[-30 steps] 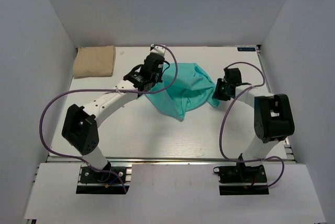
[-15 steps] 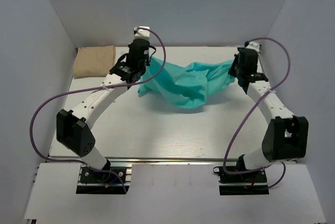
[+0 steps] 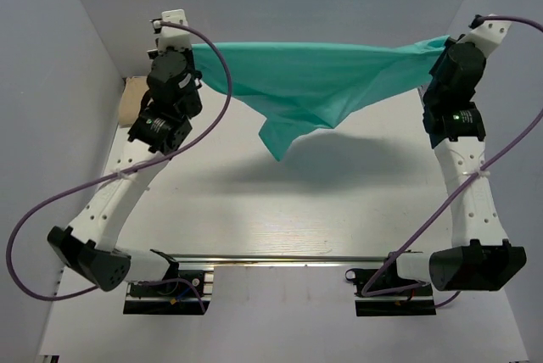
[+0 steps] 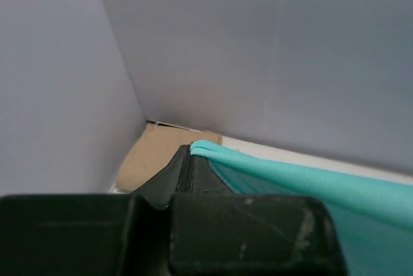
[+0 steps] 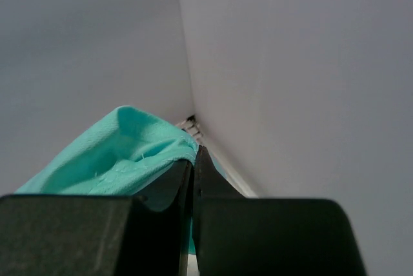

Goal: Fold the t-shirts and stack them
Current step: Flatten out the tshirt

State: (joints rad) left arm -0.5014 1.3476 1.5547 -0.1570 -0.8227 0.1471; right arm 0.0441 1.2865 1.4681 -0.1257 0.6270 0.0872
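Two tools are clamped shut on the teal t-shirt [image 3: 314, 83]: the left tool [image 4: 187, 160] on its left end, the right tool [image 5: 193, 160] on its right end. The shirt is suspended above the worktop [image 3: 339, 202], long axis running left to right, with a slack corner hanging near mid-span.

The teal shirt [image 3: 314, 83] spans like a curtain between the left gripper [image 4: 187, 163] and right gripper [image 5: 193, 166], both high up, and blocks passage across the back. There is room to pass beneath it over the table [image 3: 297, 210]. The left wall [image 3: 51, 125] and right wall [image 3: 509, 100] crowd each gripper, and the folded tan shirt [image 4: 151, 157] fills the far-left corner.
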